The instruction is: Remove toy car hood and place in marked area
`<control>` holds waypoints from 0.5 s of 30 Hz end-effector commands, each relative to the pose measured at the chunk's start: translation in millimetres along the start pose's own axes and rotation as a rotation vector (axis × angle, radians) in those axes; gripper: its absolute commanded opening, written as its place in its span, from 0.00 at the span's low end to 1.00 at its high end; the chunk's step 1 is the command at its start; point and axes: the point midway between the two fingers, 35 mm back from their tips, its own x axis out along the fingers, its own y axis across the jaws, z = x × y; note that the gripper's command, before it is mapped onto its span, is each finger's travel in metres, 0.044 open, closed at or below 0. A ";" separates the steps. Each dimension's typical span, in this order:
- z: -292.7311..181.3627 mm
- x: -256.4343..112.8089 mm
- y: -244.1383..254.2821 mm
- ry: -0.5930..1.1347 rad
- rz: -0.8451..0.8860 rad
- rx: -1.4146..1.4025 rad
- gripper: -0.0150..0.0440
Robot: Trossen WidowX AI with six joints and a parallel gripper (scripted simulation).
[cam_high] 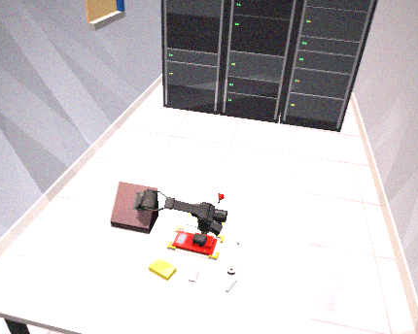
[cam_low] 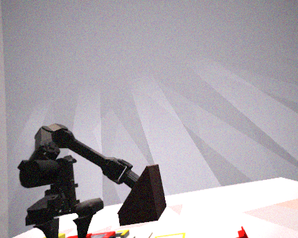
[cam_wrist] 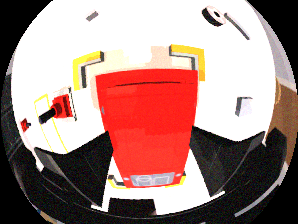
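The red toy car (cam_high: 191, 248) (cam_wrist: 152, 179) sits between yellow corner brackets. Its hood (cam_high: 211, 241) (cam_wrist: 150, 110) is the red raised part over the body. My gripper (cam_high: 199, 241) (cam_low: 67, 235) (cam_wrist: 150, 131) points down over the car, one finger on each side of the red hood, and is shut on it. I cannot tell whether the hood is still touching the body. The marked area, a thin yellow outline (cam_low: 170, 234) (cam_wrist: 48, 141), lies beside the car in the wrist view; the arm mostly hides it in the top view.
A yellow block (cam_high: 162, 269) and a small grey block (cam_high: 194, 276) (cam_wrist: 244, 106) lie near the car. A dark ring (cam_high: 231, 270) (cam_wrist: 214, 16) lies beside a thin bar (cam_high: 231, 284) (cam_wrist: 237, 26). A red part with a black peg (cam_wrist: 62, 106) stands by the outline. A small red piece (cam_high: 221, 196) lies farther back.
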 end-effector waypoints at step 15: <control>1.0 -12.0 -0.1 -0.001 0.001 0.007 0.25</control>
